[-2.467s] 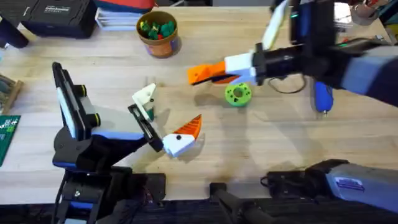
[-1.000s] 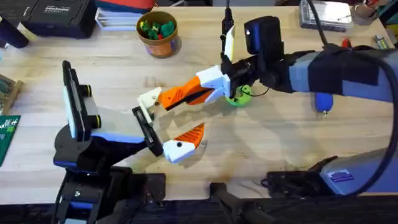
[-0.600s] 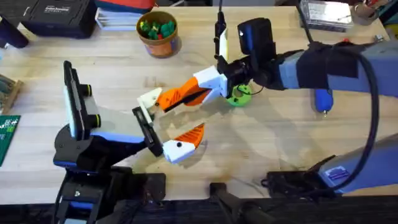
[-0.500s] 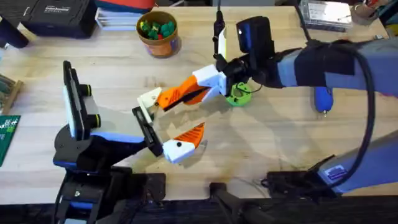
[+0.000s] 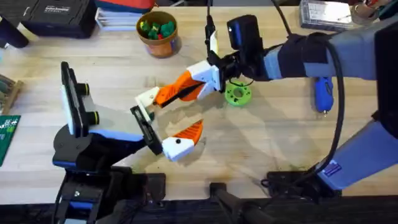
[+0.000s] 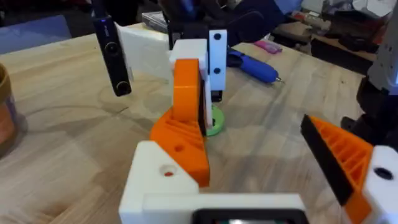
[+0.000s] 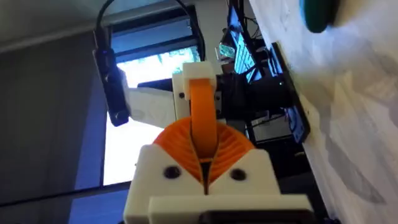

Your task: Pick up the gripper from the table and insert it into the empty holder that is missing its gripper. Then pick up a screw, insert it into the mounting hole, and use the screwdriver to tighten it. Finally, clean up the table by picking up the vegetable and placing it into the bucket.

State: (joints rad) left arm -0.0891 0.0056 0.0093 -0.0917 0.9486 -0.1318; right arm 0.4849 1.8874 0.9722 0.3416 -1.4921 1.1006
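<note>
Right pincer (image 5: 180, 92), reaching across mid-surface, pinches the gripper (image 5: 168, 94) between its orange pads (image 7: 200, 146) and holds it against the holder (image 5: 147, 98) of the left arm's hand. Left pincer (image 5: 163, 123) is spread. Bucket (image 5: 158, 34) at 12 o'clock; screwdriver (image 5: 323, 94) at 3 o'clock on the surface (image 5: 261, 143).

A robotics lab: wooden workbench (image 5: 280, 140), circuit board (image 5: 7, 134), monitors (image 7: 239, 53)
</note>
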